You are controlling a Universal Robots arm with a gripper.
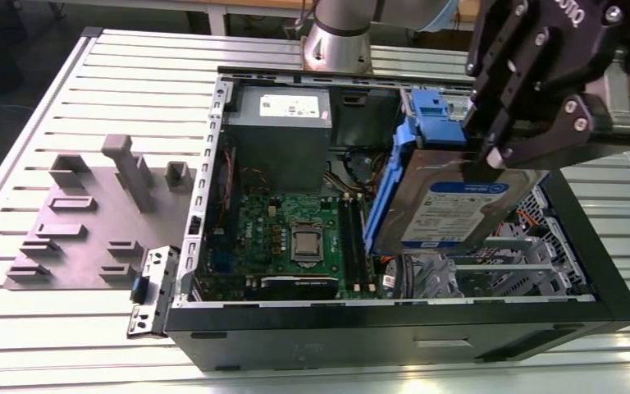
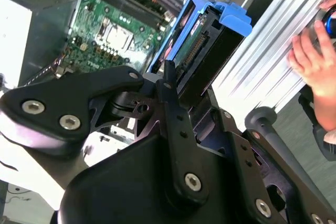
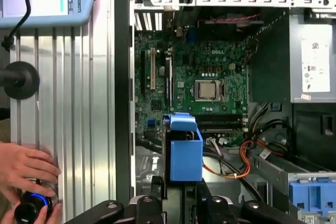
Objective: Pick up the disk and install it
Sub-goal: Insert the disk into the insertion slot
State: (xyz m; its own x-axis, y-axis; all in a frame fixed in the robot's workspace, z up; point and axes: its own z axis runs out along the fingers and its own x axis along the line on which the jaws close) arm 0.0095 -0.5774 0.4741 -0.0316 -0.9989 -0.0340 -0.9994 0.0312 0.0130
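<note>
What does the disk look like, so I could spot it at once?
Find the open black computer case. Over its side at the exterior view's right, the gripper holds the disk tilted: a flat silver slab with blue rails and a white-and-blue label, unlike the grey box with a white sticker.

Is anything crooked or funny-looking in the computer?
Yes: the disk hangs tilted in the gripper over the open computer case, not sitting flat in any slot. Nothing looks spilled or broken.
</note>
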